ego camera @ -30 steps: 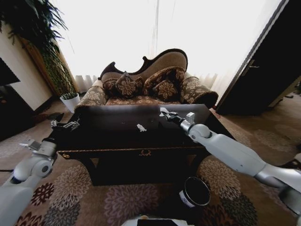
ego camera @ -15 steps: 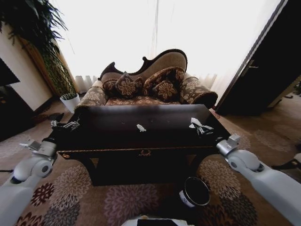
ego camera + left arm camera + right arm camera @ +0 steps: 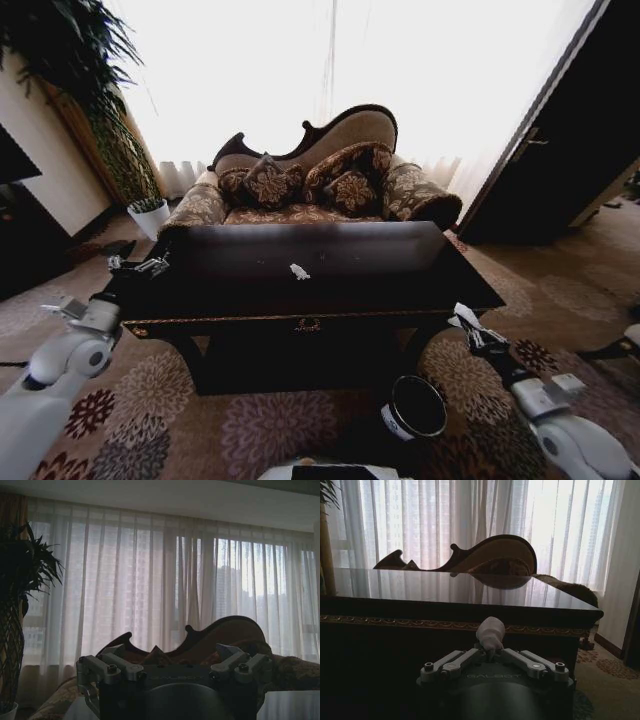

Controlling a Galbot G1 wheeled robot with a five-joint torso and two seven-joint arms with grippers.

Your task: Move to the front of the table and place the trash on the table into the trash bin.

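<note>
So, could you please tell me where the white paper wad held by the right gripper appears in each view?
Head view: the paper wad is in the right gripper, off the table's right front corner, above the floor.
Left wrist view: not in it.
Right wrist view: paper wad pinched between the fingers, low centre.
Shared landmark: the sofa, beyond the table in all three views.

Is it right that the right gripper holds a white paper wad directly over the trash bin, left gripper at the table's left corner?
Not quite. The right gripper holds the paper wad, but the head view shows it beside the table, right of the trash bin, not over it. The left gripper is as stated.
</note>
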